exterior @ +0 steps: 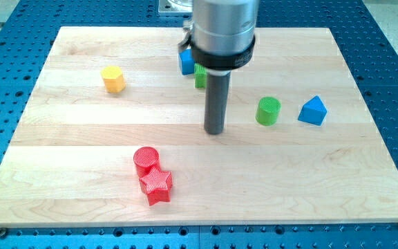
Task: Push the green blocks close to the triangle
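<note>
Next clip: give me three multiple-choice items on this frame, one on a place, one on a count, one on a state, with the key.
1. The blue triangle lies toward the view's: A left, B right, C bottom.
2. Red blocks on the board: A one, B two, C three.
3. The green cylinder and the triangle are: A touching, B stacked, C apart.

Key: 1 B, it sits right of my tip. 2 B, a red cylinder and a red star. 3 C, bare wood shows between them.

Yellow hexagon block (113,79) upper left, red cylinder (146,158) touching red star (156,184), wooden board (81,138)
</note>
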`<state>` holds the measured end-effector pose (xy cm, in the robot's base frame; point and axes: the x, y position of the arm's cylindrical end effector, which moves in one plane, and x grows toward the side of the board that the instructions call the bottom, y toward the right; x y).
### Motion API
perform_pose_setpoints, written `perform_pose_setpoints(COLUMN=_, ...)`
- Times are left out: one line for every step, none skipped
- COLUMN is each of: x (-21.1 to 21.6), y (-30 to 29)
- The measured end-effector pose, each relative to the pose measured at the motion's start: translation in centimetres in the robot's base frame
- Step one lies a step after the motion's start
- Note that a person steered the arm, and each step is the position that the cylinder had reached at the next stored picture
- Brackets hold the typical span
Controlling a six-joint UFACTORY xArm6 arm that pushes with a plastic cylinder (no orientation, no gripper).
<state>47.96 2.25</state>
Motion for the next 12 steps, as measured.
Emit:
perform_pose_setpoints(x=0.4, y=1.7)
perform_pose_setpoints(x=-0.6, y=6.4)
perform_pose_setpoints(x=-3.1, y=6.8)
perform_pose_setpoints(x=-3.1, y=7.8)
perform_pose_setpoints(x=-3.1, y=8.2)
perform_pose_setpoints(x=-2.6, y=9.4)
perform_pose_setpoints(x=-2.6, y=13.4)
perform_pose_setpoints(x=-2.3, y=11.5)
perform_pose_setpoints(x=-1.7, y=1.4)
perform_pose_setpoints(x=-2.2, y=-7.0)
perform_pose_setpoints(x=-4.6, y=-7.1)
perform_pose_setpoints(x=-7.8, y=-6.8)
